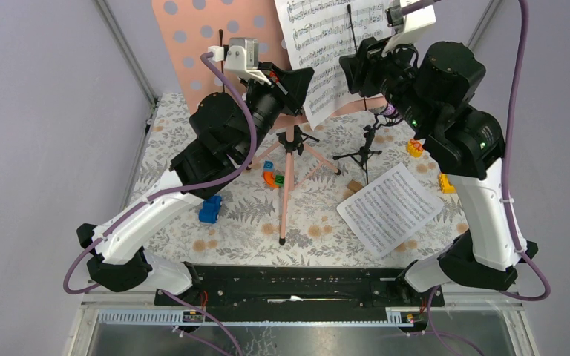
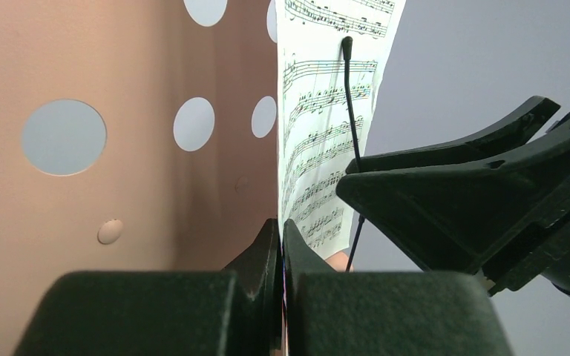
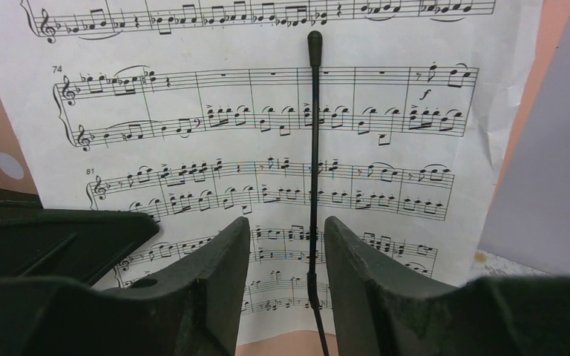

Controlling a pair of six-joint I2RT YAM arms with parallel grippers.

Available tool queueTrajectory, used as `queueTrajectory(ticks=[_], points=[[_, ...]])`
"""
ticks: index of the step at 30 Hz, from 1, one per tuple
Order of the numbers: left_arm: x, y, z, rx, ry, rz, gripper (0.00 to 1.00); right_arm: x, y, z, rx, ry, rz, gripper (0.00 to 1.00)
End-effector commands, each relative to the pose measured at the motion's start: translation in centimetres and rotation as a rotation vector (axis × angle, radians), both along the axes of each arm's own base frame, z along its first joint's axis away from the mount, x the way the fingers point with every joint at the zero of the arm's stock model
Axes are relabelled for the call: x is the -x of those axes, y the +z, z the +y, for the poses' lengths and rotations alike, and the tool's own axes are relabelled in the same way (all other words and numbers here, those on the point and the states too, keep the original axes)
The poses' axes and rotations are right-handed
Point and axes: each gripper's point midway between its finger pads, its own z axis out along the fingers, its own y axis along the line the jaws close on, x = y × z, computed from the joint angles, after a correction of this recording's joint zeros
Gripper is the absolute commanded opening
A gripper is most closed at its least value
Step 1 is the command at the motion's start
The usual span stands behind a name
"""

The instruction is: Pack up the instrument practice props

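Left hand (image 2: 280,239) was clenched on the page (image 2: 319,111) edge, right hand (image 3: 287,228) released astride its clip wire (image 3: 314,133). Lifting the wire first was judged best.

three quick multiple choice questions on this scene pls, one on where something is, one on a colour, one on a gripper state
1. Where does the second sheet-music page lie, the one not on the rack?
A) flat on the table, in front of the right arm
B) under the toy car
C) in the left gripper

2. What colour is the toy car?
A) red
B) blue
C) white

3. How is the right gripper?
A) shut on a microphone
B) open
C) out of view

Answers:
1 A: the top view shows the page lying flat on the patterned tabletop, with nothing holding it.
2 B: its body is plainly blue.
3 B: the right wrist view shows a clear gap between its fingers, with the thin black wire over the music visible in that gap.
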Motion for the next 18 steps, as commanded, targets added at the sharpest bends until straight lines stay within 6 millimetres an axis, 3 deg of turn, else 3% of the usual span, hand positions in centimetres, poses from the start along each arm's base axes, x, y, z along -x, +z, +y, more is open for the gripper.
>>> queueTrajectory(ticks=[1, 6, 13, 18], points=[[0.61, 1.84, 1.03, 0.053, 0.004, -0.031, 0.00, -0.76, 0.15, -0.22, 0.035, -0.021, -0.022, 0.49], [0.70, 1.99, 1.15, 0.054, 0.006, -0.035, 0.00, -1.23, 0.17, -0.16, 0.047, -0.034, -0.032, 0.45], [0.71, 2.03, 1.31, 0.057, 0.010, -0.037, 0.00, -1.36, 0.21, -0.06, 0.050, -0.030, -0.054, 0.15], [0.75, 2.12, 1.65, 0.069, 0.018, -0.046, 0.00, -1.00, 0.07, -0.28, 0.058, -0.023, -0.081, 0.02]])
